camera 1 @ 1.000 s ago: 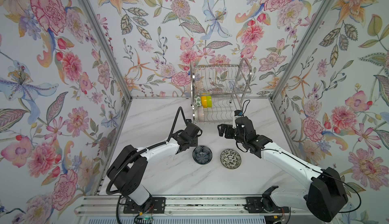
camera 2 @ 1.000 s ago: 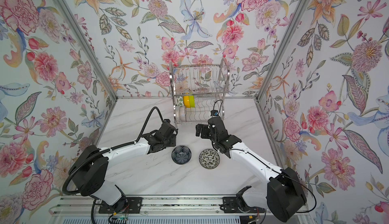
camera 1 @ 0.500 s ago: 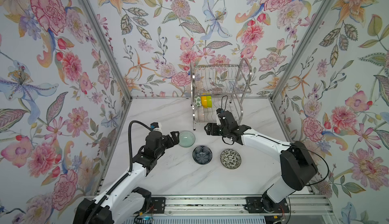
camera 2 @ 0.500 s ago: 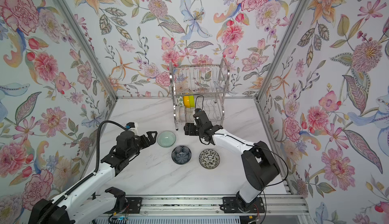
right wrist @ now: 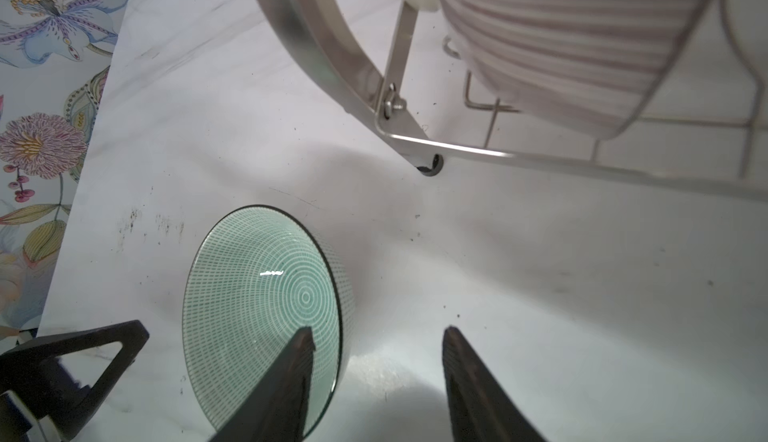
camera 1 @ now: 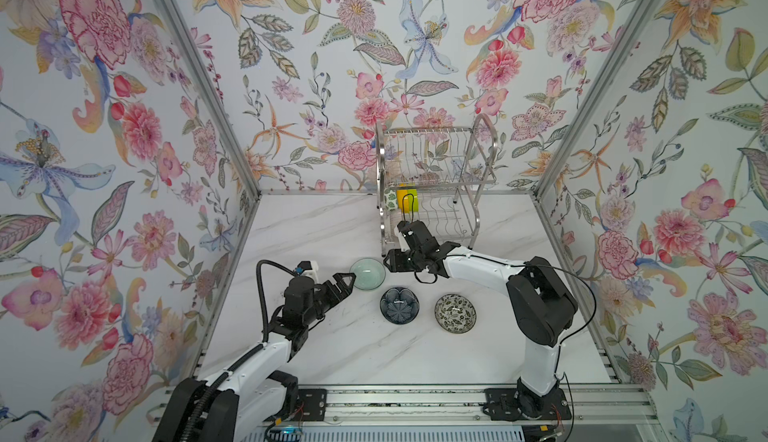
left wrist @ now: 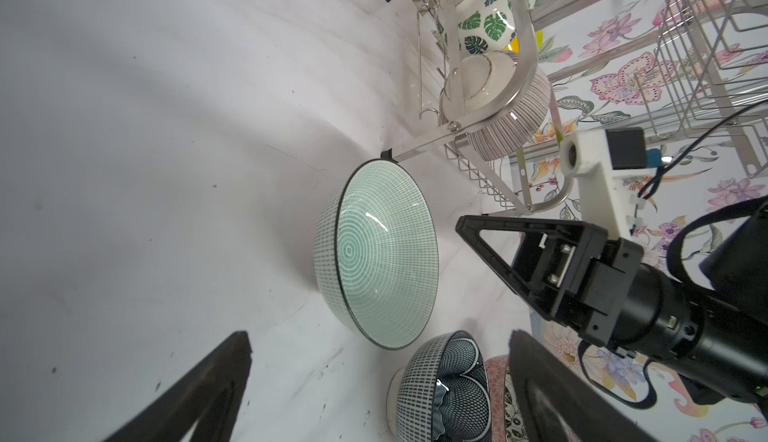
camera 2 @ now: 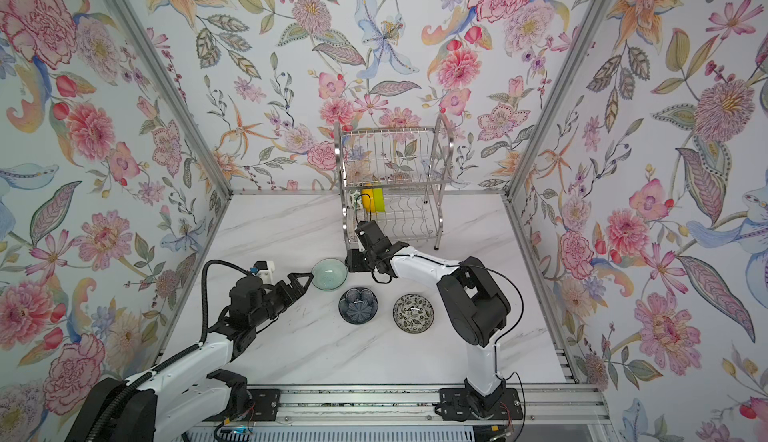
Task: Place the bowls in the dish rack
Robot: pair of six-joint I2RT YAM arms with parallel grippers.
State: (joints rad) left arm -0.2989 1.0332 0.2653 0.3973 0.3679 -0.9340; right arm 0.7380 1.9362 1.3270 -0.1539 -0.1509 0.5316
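Biggest thing first: the marble table [camera 1: 374, 348] has the dish rack [camera 1: 428, 157] pushed to the back wall, so both arms come at it from the front. Its lower tier holds bowls stood on edge in the wire slots, which is what keeps them from rolling: the green-leaf white bowl [camera 1: 390, 199], orange-yellow bowl [camera 1: 402, 201] and lime green bowl [camera 1: 412, 203], plus the pink ribbed bowl [left wrist: 513, 128] nearest the front.

The right gripper [right wrist: 376, 332] reaches across the middle; its fingers are partly apart and straddle the rim of the pale green bowl [camera 1: 367, 273], one over the inside, one outside. It's not clamped as far as I can see; my guess is it's lining up a rim pinch so the bowl can be tipped on edge. The left gripper [camera 1: 344, 285] sits just beside the same bowl, fingers spread wide, holding nothing.

That bowl stands upright on the table by the rack's near corner; the dark blue bowl [camera 1: 399, 304] and black-white floral bowl [camera 1: 455, 312] wait side by side closer to the front.
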